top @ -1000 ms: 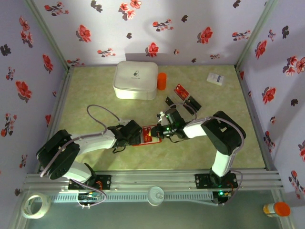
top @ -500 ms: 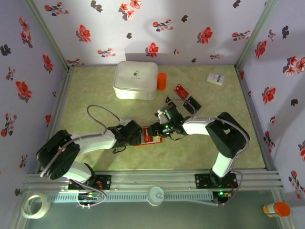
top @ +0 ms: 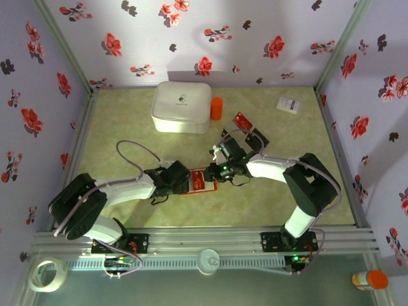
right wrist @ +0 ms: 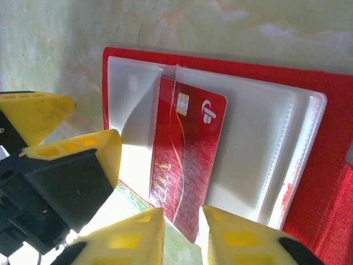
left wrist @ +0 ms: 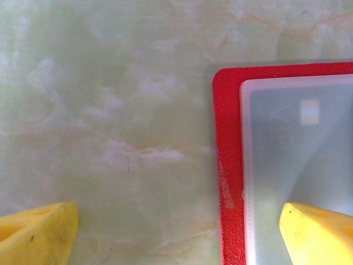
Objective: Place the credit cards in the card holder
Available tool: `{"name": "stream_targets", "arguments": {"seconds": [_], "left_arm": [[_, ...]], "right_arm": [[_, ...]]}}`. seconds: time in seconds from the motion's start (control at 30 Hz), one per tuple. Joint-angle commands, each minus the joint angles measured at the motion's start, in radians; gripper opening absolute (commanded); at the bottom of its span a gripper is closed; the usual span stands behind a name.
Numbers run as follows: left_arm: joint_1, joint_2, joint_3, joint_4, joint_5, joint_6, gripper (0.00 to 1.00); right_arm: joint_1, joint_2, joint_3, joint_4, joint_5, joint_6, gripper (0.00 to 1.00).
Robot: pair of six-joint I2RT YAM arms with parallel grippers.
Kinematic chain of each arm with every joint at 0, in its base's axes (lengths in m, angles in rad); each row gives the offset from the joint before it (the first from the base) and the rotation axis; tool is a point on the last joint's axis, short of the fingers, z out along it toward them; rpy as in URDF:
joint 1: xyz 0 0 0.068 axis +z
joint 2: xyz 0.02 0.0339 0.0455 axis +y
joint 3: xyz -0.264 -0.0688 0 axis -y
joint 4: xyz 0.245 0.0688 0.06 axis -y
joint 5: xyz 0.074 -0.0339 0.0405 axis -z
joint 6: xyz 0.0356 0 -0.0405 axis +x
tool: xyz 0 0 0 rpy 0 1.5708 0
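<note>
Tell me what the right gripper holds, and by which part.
Nothing; the red credit card's chip end lies in the card holder.

- Top view: even, soft overhead light; the white box (top: 182,107) casts a faint shadow on the wall (top: 191,71) above it.
- Left wrist: soft-focused, pale.
- Right wrist: glare lower left, blurred foreground.

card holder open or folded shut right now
Open. The right wrist view shows the card holder spread, its pale sleeves exposed, with a red card partly slid into one.
</note>
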Motion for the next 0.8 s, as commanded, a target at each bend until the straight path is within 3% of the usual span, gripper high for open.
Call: {"name": "stream_targets", "arguments": {"seconds": [0.0, 0.77], "left_arm": [[-0.007, 0.008, -0.033, -0.058, -0.005, -0.011, 0.94], [-0.008, 0.013, -0.035, -0.045, -0.003, -0.010, 0.94]], "right_arm": [[0.013, 0.024, 0.030, -0.027, 0.032, -0.008, 0.19], [0.091, 0.148, 0.112, -0.021, 0.065, 0.015, 0.16]]}}
